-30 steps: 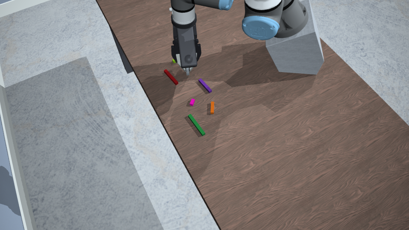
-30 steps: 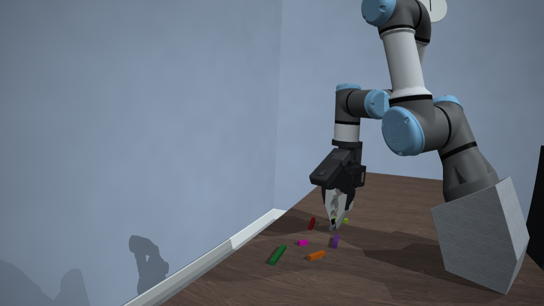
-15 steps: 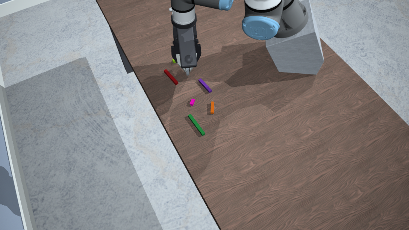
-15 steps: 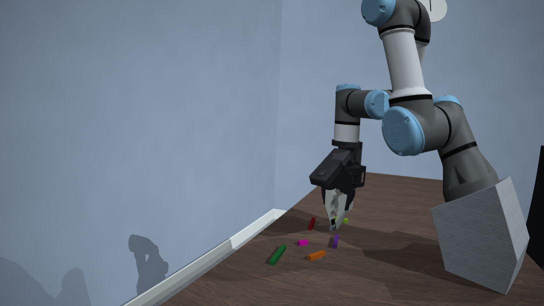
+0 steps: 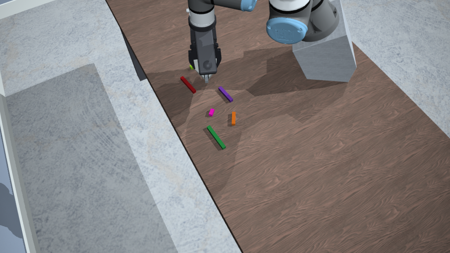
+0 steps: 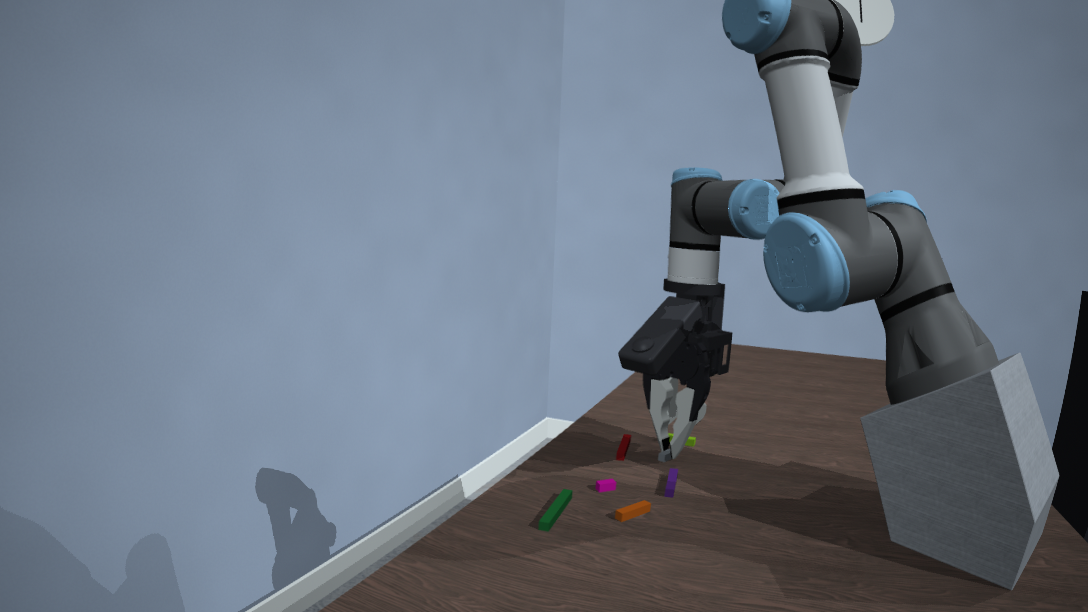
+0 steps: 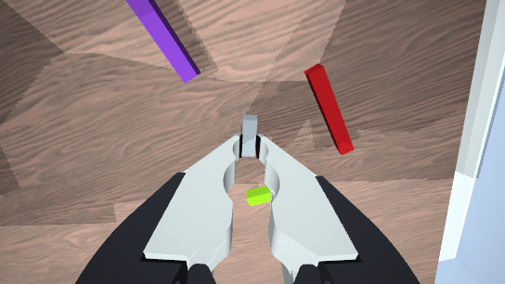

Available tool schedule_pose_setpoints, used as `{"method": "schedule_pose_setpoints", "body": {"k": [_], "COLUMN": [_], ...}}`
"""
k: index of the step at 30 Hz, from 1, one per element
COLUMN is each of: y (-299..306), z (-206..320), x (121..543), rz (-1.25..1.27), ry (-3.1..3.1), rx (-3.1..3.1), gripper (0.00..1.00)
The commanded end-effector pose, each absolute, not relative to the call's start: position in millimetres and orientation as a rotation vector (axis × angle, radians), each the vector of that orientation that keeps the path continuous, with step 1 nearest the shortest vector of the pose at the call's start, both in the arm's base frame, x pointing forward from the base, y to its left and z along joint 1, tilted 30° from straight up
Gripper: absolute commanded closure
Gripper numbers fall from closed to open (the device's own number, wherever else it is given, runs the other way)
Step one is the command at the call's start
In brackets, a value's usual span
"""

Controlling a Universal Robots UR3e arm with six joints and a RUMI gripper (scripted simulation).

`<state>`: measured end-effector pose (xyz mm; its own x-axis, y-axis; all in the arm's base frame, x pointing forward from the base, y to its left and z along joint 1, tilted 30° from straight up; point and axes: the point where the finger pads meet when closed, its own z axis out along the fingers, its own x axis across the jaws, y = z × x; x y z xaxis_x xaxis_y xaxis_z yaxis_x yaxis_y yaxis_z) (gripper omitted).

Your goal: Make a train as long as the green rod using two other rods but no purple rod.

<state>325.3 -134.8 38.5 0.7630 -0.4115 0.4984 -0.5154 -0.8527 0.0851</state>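
Seen from the top, with twelve o'clock at the upper edge, the gripper points downward over the wooden table, its fingertips pinching the grey rod; whether that rod touches the wood I cannot tell. Taking the fingertips as the centre of the dial, the red rod lies near, between eight and nine o'clock, and the purple rod near four. The lime rod shows at ten, partly hidden by the gripper. Farther out, the magenta rod sits at six and the orange rod at five, its length running twelve to six. The green rod, the measure for the train, lies farthest out, between five and six, running roughly from eleven to five. These loose rods all lie flat and apart from one another, so the train is yet to be made. The arm's metal pedestal stands well apart, toward three o'clock.
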Motion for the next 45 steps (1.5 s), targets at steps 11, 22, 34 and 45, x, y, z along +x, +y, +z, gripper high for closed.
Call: {"method": "schedule_pose_setpoints", "body": {"k": [11, 22, 34, 45], "y": [-135.0, -135.0, -134.9, -132.8], "z": [39.1, 39.1, 39.5, 45.1], "x": [325.6, 325.6, 325.5, 322.9], "rz": [0.702, 0.702, 0.702, 0.702], "ry": [-0.730, -0.730, -0.730, -0.730], "rx": [2.741, 2.741, 2.741, 2.741], "gripper": [0.92, 0.86, 0.86, 0.86]}}
